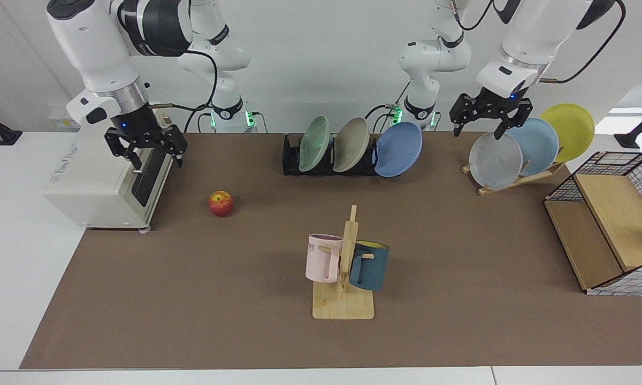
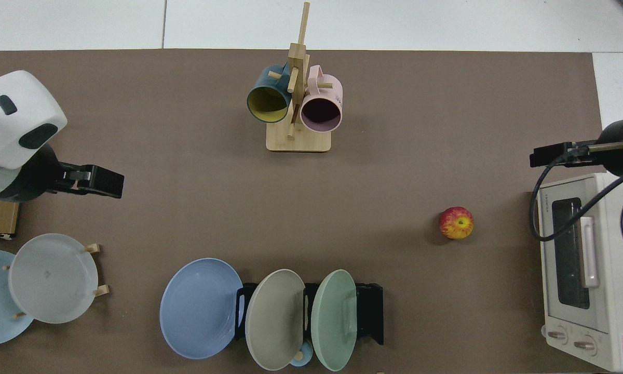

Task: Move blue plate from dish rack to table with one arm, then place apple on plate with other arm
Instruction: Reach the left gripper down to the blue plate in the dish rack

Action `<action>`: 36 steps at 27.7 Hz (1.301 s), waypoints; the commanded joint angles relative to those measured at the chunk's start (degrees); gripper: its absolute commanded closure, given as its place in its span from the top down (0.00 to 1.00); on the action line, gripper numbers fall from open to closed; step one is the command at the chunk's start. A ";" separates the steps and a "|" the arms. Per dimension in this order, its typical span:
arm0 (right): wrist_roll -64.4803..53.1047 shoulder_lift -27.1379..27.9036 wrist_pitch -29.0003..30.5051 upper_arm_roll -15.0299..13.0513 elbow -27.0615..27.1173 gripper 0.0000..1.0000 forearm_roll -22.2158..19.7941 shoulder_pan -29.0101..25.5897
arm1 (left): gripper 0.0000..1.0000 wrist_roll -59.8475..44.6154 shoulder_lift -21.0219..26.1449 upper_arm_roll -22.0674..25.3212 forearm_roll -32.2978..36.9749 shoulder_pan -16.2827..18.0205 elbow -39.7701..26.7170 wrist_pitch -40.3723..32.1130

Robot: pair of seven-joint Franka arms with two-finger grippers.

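Leaning in the end slot of the low black slotted dish rack [image 1: 329, 160], at the right end in the facing view, the round matte periwinkle-blue plate [image 1: 399, 148] is seen tilted, its shallow face turned toward the near side. Two more plates, a beige one [image 1: 351, 144] and a pale green one [image 1: 314, 143], are held upright between the dividers beside it. The rack is set at the far edge of the matte brown mat [image 1: 246, 299] that covers most of the white surface [image 1: 10, 256].

The small round red apple with yellow patches [image 1: 221, 203] is found on the mat, well apart from the rack, near the boxy cream toaster oven [image 1: 107, 184] at the left of the facing view.

The right gripper [image 1: 152, 156] is held above the oven's front, its black fingers spread with nothing between them. The left gripper [image 1: 489, 120] is held high above the mat, nearer the front than the slanted light wooden plate stand [image 1: 519, 179] and the grey plate [image 1: 495, 160]; its fingers are likewise spread and empty. A sky-blue plate [image 1: 537, 140] and a glossy yellow plate [image 1: 570, 130] are stacked behind the grey one.

Near the middle front, a wooden mug stand [image 1: 345, 299] is seen carrying a pink mug [image 1: 323, 258] and a dark teal mug [image 1: 372, 266]. A wire-and-wood shelf basket [image 1: 607, 235] is placed at the far right.
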 commanded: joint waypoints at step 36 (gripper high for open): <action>-0.79 -0.83 -2.72 2.21 0.23 1.00 0.79 3.19 | 1.00 0.31 -4.00 0.48 -0.53 0.98 -5.14 -0.52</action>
